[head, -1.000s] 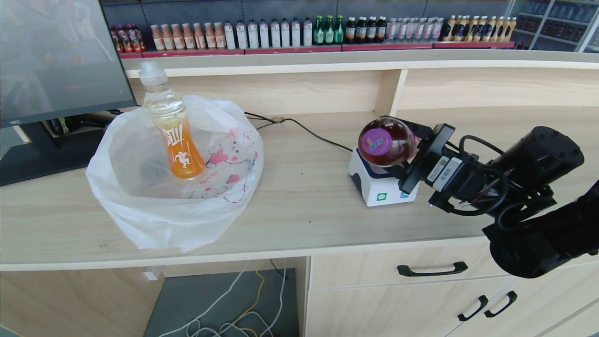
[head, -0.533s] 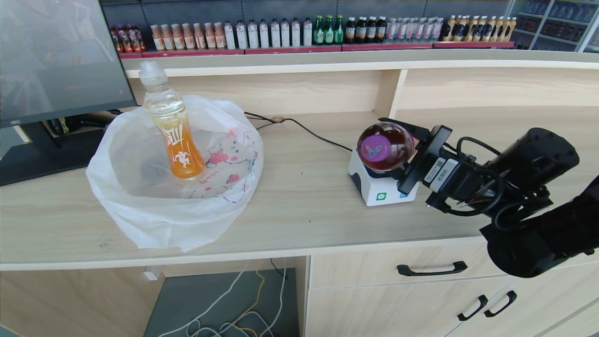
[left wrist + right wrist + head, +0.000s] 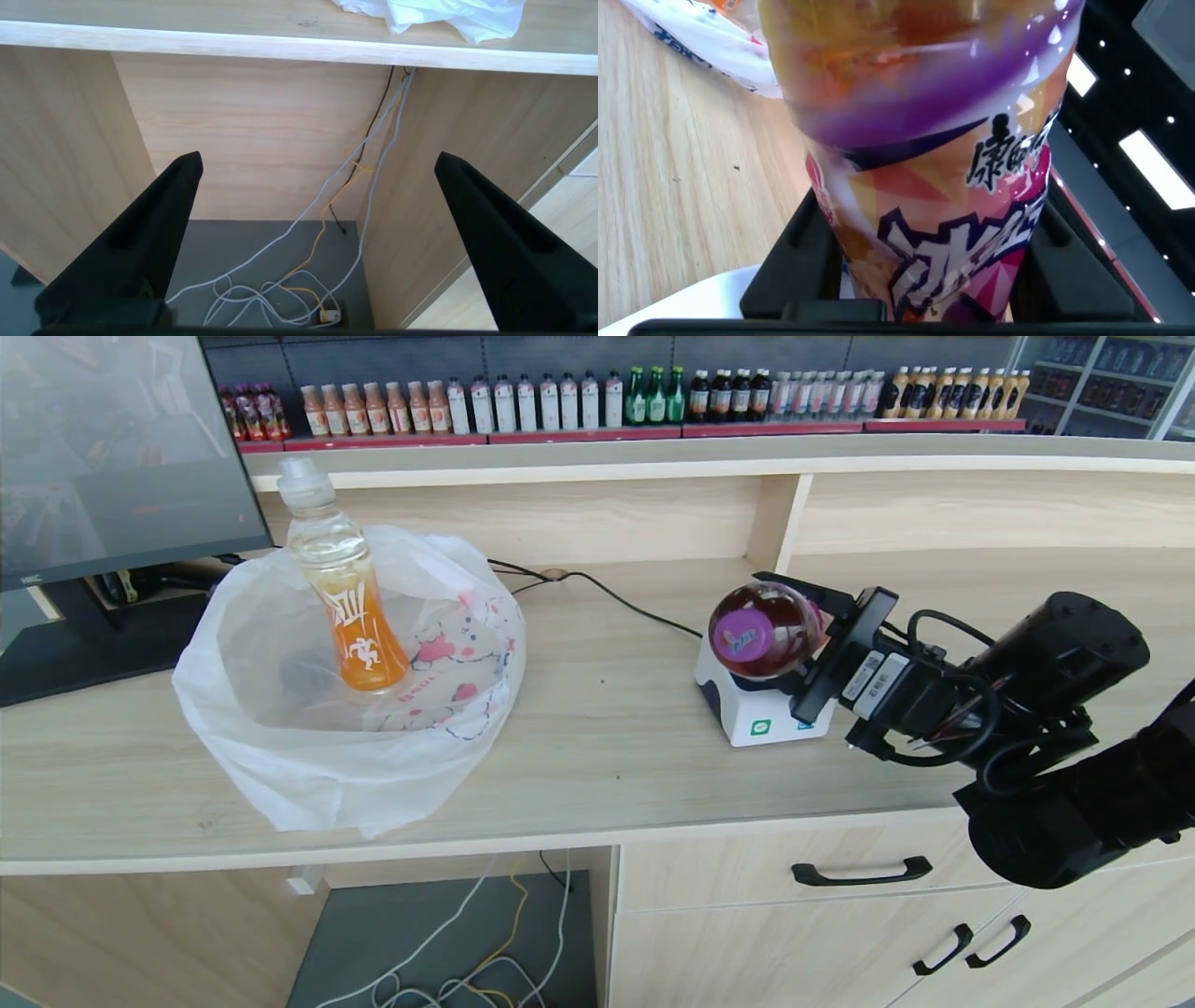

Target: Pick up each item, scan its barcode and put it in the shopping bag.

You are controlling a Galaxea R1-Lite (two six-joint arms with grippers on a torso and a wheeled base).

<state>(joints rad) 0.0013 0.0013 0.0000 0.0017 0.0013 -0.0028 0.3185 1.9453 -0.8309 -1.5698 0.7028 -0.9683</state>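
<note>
Right pincer (image 3: 794, 637) clamps a dark, purple-capped bottle (image 3: 761, 630) at a tilt just above the white scanner (image 3: 761, 714) on the counter (image 3: 607, 747); left pincer (image 3: 318, 163) hangs wide and empty below the counter edge; an orange bottle (image 3: 350, 607) stands upright in the shopping bag (image 3: 308, 765).

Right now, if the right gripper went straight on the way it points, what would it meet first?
Probably the shopping bag: the right gripper, shut on the purple-capped bottle, points across the counter toward it, so the bottle's side would arrive first. Depth is unclear.
</note>
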